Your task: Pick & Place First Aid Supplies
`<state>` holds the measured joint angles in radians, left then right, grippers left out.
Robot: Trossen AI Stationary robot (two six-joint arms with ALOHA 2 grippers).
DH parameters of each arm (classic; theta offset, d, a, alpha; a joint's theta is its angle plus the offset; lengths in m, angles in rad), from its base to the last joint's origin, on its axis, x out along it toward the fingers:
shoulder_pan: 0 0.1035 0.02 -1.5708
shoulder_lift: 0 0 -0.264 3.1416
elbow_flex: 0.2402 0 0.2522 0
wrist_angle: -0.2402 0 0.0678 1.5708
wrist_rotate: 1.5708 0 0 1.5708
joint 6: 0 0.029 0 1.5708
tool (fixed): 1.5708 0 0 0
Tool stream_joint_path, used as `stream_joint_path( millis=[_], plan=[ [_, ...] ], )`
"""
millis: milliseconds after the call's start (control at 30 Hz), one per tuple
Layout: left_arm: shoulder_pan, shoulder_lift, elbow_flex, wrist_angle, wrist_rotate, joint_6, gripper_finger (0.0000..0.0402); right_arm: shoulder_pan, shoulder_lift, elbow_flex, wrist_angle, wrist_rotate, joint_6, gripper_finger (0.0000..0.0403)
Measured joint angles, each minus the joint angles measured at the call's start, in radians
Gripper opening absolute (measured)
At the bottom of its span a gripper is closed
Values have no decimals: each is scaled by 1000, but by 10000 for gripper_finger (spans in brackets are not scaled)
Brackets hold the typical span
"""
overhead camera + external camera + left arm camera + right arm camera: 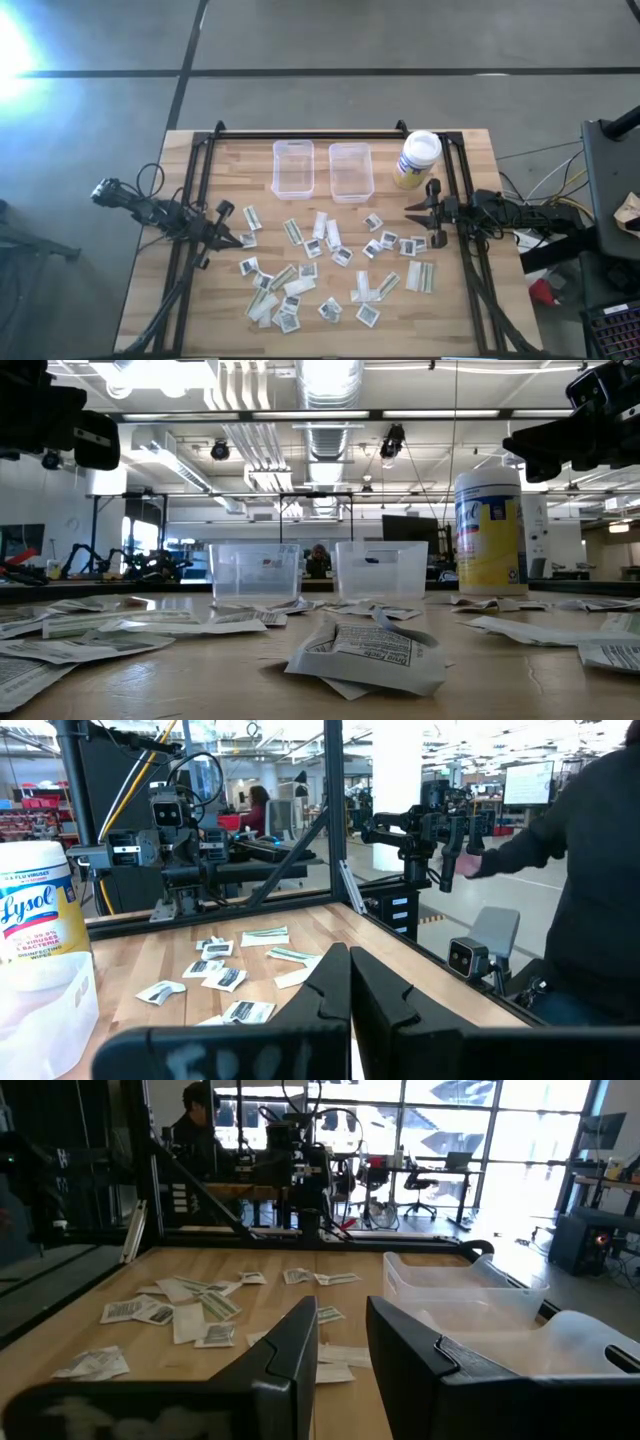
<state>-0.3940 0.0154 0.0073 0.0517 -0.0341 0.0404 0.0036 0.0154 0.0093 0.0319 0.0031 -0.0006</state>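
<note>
Both grippers hang empty: left gripper (226, 209) pressed together at nine o'clock, right gripper (433, 210) slightly parted at three o'clock. First aid supplies (330, 265) litter the wooden table (150, 290) toward six o'clock.

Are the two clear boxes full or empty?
Empty. From above, both clear boxes show only bare bottoms, and all the packets lie out on the table.
</note>
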Motion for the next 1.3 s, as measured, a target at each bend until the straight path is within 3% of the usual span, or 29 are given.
stream_joint_path(
  millis=[600, 1100, 1300],
  plan=[
    [0, 0, 0, 0, 0, 0, 0, 0, 0, 0, 1, 0, -1, 86],
    [0, 0, 0, 0, -27, 4, 0, 0, 0, 0, 16, -3, 168, 86],
    [0, 0, 0, 1, -29, 4, 0, 0, 0, 0, 114, -2, 183, 86]
  ],
)
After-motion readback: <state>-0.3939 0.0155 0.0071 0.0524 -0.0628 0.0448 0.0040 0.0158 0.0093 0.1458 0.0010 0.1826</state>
